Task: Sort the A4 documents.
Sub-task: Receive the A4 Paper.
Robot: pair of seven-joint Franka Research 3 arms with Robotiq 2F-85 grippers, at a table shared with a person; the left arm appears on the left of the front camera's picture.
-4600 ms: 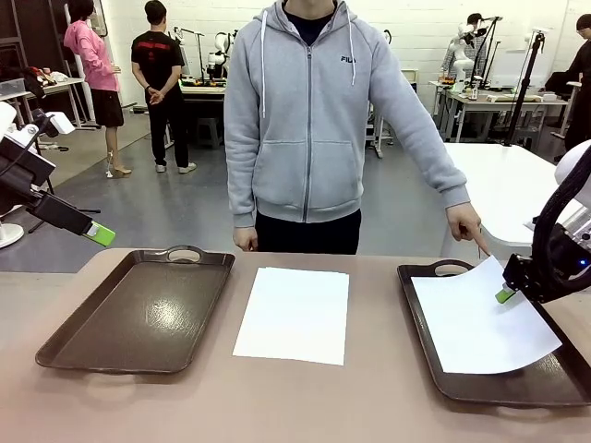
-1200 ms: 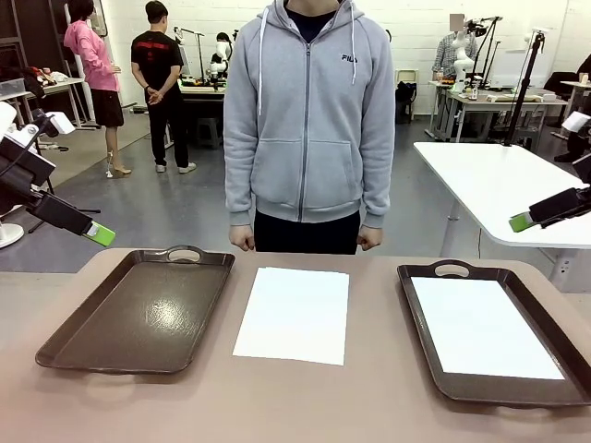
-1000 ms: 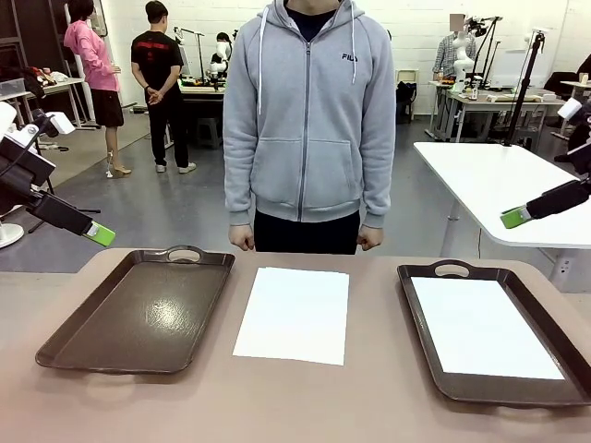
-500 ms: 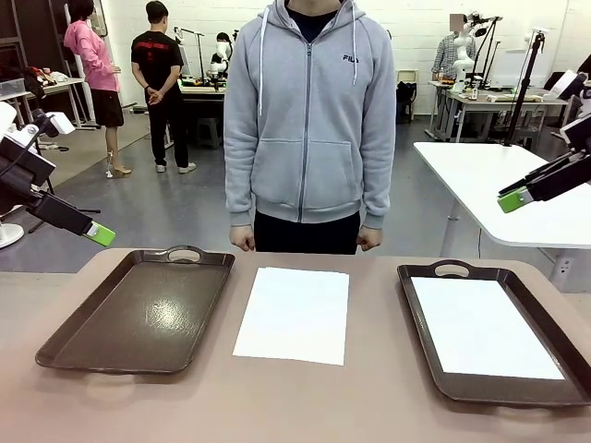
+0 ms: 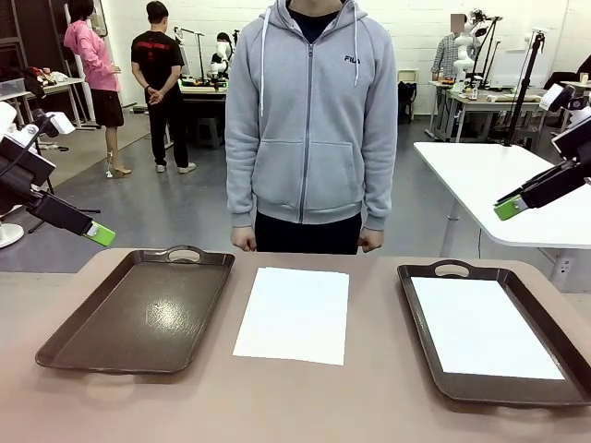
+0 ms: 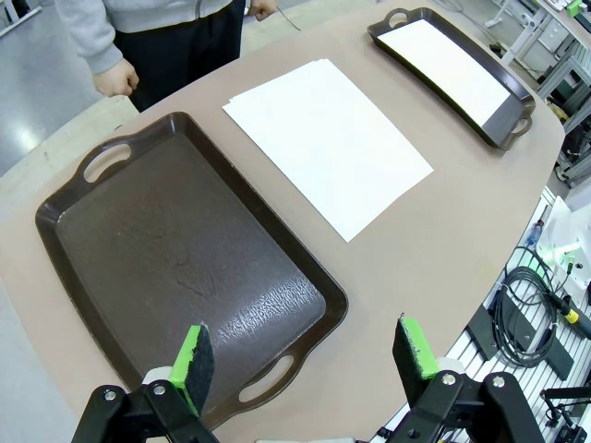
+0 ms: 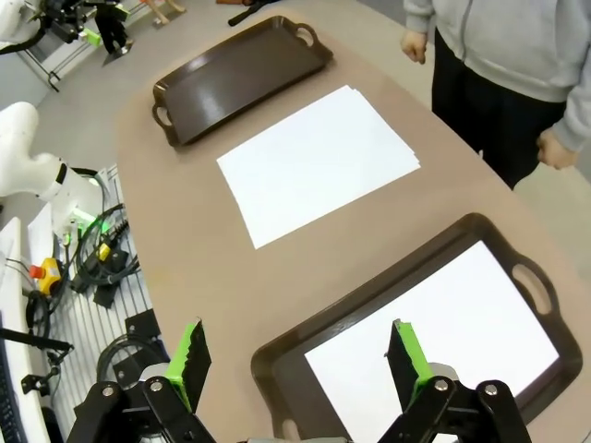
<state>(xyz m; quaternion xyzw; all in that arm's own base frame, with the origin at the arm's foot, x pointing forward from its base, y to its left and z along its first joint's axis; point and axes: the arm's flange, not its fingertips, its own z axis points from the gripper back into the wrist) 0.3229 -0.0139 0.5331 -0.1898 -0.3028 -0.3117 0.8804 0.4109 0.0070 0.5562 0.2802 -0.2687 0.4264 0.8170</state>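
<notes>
While both arms hang up off the table point(image 5: 369, 397), the work looks to be between sheets: one is filed and the rest are not yet touched. The left gripper point(image 6: 305, 355) hovers off the table's left edge, beside the left tray point(image 5: 138, 309), its jaws wide apart and empty. The right gripper point(image 7: 300, 362) hovers high off the right edge, its jaws just as wide and holding nothing.

The stack point(image 5: 294, 314) of white paper lies flat at the middle of the table, between the trays and touching neither. Its far edge is slightly fanned (so more than one sheet, though how many I cannot tell).

The left tray is bare. The right tray point(image 5: 406, 295) holds a white sheet point(image 5: 482, 328) flat on its floor, with brown showing along the near end. The person point(image 5: 309, 120) stands at the far edge, hands point(image 5: 244, 241) closed and pointing at nothing.

Next, probably, a gripper goes down to the stack for the top sheet alone. Paper lying flat offers little to pinch, so a corner would need raising without dragging the sheets beneath. Which tray it belongs in the blank-looking paper does not say; a cue from the person may decide it.
</notes>
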